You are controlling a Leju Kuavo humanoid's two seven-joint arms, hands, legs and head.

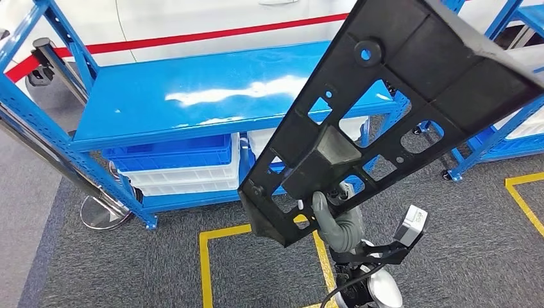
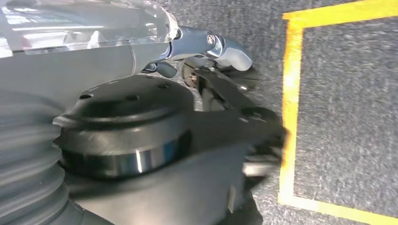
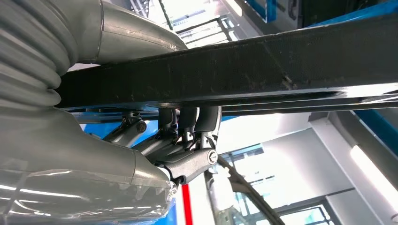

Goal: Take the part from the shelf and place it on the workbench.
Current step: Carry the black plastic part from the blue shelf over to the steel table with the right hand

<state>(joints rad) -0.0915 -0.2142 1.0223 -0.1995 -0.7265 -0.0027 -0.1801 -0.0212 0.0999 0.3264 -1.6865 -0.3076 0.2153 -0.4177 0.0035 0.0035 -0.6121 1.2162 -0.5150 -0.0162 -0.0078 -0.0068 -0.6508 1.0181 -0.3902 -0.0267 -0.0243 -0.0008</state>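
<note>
Your right robot hand (image 1: 333,215) holds the part (image 1: 398,109), a long flat black plastic panel with many cut-outs and a raised rectangular boss near its lower end. In the head view the grey thumb presses on the near face of the panel close to its lower end. The panel rises from there, tilted, toward the upper right, so that it crosses in front of the blue shelf (image 1: 192,96). The part is clear of the shelf and touches nothing but the hand.

In the right wrist view you see the same part (image 3: 263,65) edge-on as a dark bar, with the darker fingers (image 3: 187,122) of the right robot hand (image 3: 183,145) wrapped on its far side and the thumb on the near side. The grasp is closed on the panel.

Your left robot hand (image 2: 211,51) appears in the left wrist view, hanging over grey carpet (image 2: 347,103). Its fingers lie drawn in close to the palm, and no object shows between them. The picture is blurred, so you cannot tell finer detail.

Beneath the shelf's top board sit a blue crate (image 1: 173,154) and white crates (image 1: 186,176). Yellow tape lines (image 1: 205,269) mark a box on the carpet in front of the shelf. A red stripe (image 1: 192,38) runs along the white car behind.
</note>
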